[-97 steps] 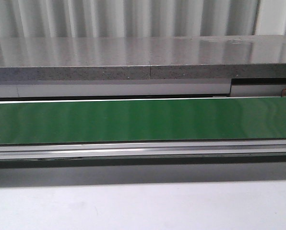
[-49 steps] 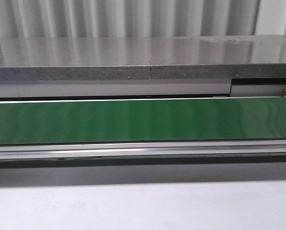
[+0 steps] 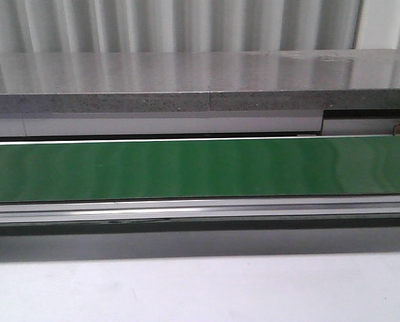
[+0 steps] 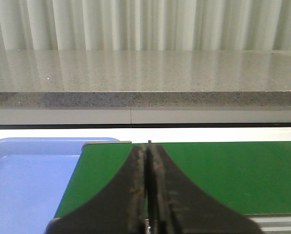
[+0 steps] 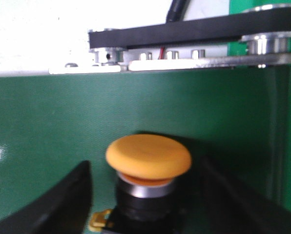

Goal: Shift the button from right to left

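Note:
The button (image 5: pixel 148 156) shows only in the right wrist view. It has a round orange-yellow mushroom head, a silver ring and a dark body with a brass tab, and it lies on its side on the green belt (image 5: pixel 48 126). My right gripper (image 5: pixel 145 197) is open, with one dark finger on each side of the button's body and a gap on both sides. My left gripper (image 4: pixel 148 146) is shut and empty above the green belt (image 4: pixel 233 175). Neither the grippers nor the button show in the front view.
A blue tray (image 4: pixel 23 180) lies just past the belt's end beside my left gripper. The belt's end roller and black bracket (image 5: pixel 194 34) stand behind the button. A grey stone ledge (image 3: pixel 200 80) runs behind the belt (image 3: pixel 200 168), and a white table (image 3: pixel 200 288) in front.

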{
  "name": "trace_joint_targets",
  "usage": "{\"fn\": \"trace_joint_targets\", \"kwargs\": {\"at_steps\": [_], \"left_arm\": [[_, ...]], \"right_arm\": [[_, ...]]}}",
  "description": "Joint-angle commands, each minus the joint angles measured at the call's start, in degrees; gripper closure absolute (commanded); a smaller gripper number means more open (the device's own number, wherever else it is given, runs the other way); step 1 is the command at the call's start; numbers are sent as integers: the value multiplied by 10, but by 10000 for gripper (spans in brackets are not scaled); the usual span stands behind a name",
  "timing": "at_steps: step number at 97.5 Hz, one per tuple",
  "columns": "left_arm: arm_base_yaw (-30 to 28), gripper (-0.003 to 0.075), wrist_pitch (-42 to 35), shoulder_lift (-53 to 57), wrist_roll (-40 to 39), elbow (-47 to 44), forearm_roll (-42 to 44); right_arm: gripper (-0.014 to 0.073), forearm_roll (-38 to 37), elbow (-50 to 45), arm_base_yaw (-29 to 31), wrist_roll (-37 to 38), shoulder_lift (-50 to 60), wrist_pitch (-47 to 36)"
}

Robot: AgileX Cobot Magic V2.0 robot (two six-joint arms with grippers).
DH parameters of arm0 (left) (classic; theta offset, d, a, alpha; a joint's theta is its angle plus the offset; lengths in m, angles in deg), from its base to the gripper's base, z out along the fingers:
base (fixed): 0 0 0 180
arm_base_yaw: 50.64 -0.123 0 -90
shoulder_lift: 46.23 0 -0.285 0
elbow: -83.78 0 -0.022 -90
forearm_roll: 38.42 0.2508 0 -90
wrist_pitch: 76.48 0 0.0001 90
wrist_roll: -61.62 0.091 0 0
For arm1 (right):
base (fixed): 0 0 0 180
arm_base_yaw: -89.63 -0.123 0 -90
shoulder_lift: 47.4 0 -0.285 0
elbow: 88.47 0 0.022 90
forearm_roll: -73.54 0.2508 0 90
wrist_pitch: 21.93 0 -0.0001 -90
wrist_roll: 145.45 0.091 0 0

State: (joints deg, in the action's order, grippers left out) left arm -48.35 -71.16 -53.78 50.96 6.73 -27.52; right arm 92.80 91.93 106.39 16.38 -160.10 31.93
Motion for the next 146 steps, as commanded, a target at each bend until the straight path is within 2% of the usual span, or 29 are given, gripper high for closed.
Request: {"fn": "trace_joint_targets", "kwargs": {"at_steps": [1, 34, 82, 86, 88, 108, 137, 146], "left_arm": [[4, 740, -45, 20, -4, -15, 0], [4, 740, -45, 20, -4, -15, 0], [4, 740, -45, 20, -4, -15, 0], [4, 740, -45, 20, -4, -15, 0], [4, 740, -45, 20, -4, -15, 0], [4, 740, -45, 20, -4, -15, 0], [4, 740, -45, 20, -4, -15, 0], [4, 740, -45, 20, -4, -15, 0]], "right_arm": [[-32, 18, 13, 0, -5, 27, -12], [-38, 25, 13, -16, -8, 102, -44], [-6, 4, -7, -118, -31, 335, -52], [-2, 4, -22, -122, -31, 362, -60], [-1, -23, -165, -124, -31, 541, -121], [-1, -28, -289, -124, -31, 666, -183], [4, -28, -413, -124, -30, 790, -199], [63, -28, -429, -124, -30, 805, -211]]}}
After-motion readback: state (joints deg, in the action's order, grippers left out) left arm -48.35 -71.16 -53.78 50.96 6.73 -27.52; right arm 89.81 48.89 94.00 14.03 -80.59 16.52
